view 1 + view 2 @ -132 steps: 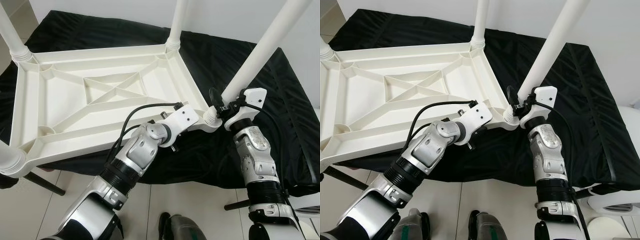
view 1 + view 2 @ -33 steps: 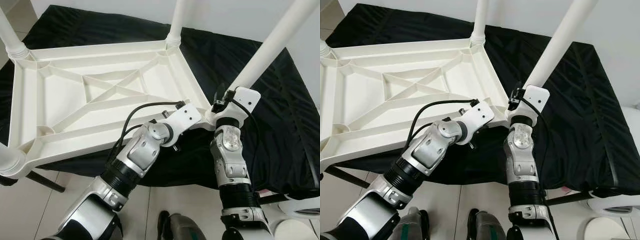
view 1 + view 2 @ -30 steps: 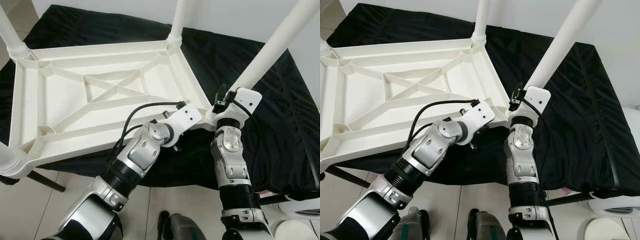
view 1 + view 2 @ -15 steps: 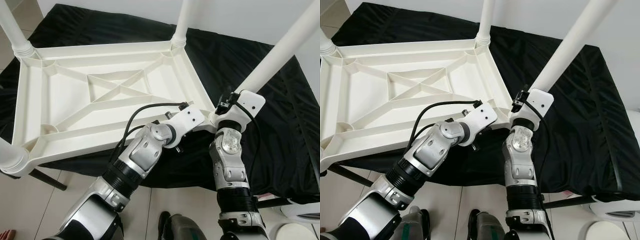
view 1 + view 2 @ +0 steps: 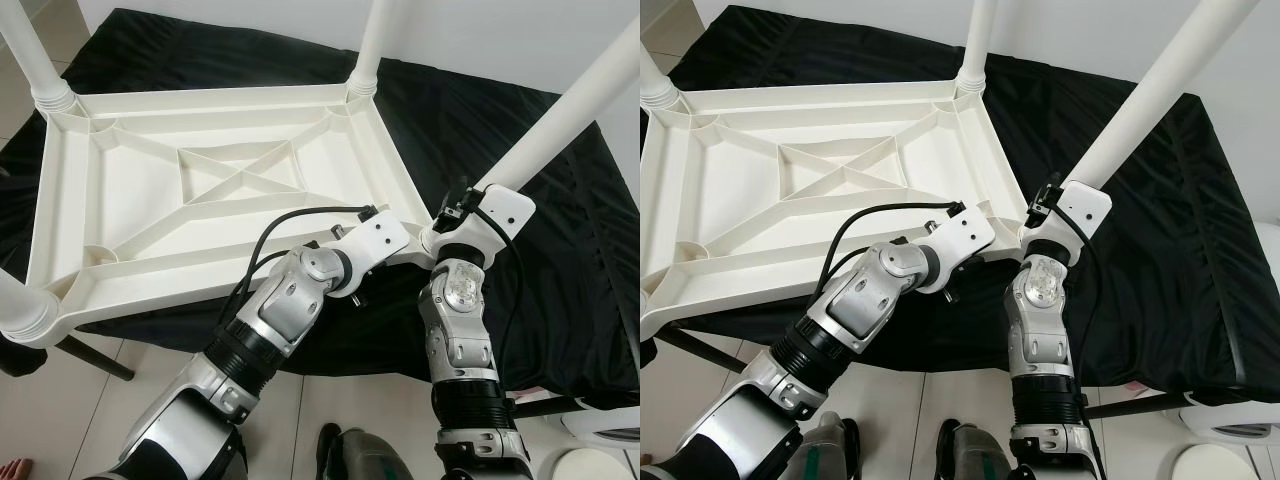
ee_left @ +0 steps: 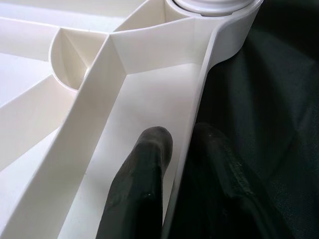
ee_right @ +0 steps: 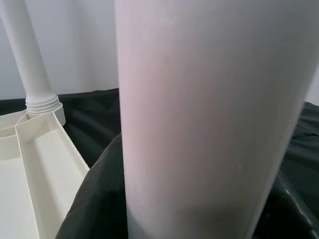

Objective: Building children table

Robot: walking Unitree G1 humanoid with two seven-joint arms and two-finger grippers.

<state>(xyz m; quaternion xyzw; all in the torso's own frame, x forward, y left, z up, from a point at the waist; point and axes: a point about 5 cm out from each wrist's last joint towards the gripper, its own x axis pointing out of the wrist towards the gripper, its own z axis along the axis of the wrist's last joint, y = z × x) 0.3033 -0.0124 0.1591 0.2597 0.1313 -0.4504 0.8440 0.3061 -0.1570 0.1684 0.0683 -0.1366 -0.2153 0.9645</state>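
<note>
A white plastic children's table [image 5: 130, 215] lies upside down on a black cloth. Legs stand up at its corners. My left gripper [image 6: 182, 137] is shut on the table's rim [image 6: 199, 94] near the near right corner, with one finger [image 6: 144, 169] inside the rim wall and the other outside. My right gripper [image 5: 452, 212] is shut on the near right leg [image 5: 560, 120] just above its socket. That leg [image 7: 209, 99] leans away to the right. The far legs [image 5: 368, 50] [image 5: 35, 60] stand upright, and the near left leg [image 5: 20, 310] is cut off by the picture edge.
The black cloth [image 5: 560, 280] covers a low stand with dark metal legs [image 5: 90, 360] over a tiled floor. A white round object [image 5: 1230, 460] sits on the floor at the right. A person's toes [image 5: 6, 468] show at the near left corner.
My right forearm has swung in from the right to under the leg, its wrist turning about the leg while holding it. The left gripper stays on the rim. The camera has shifted slightly.
</note>
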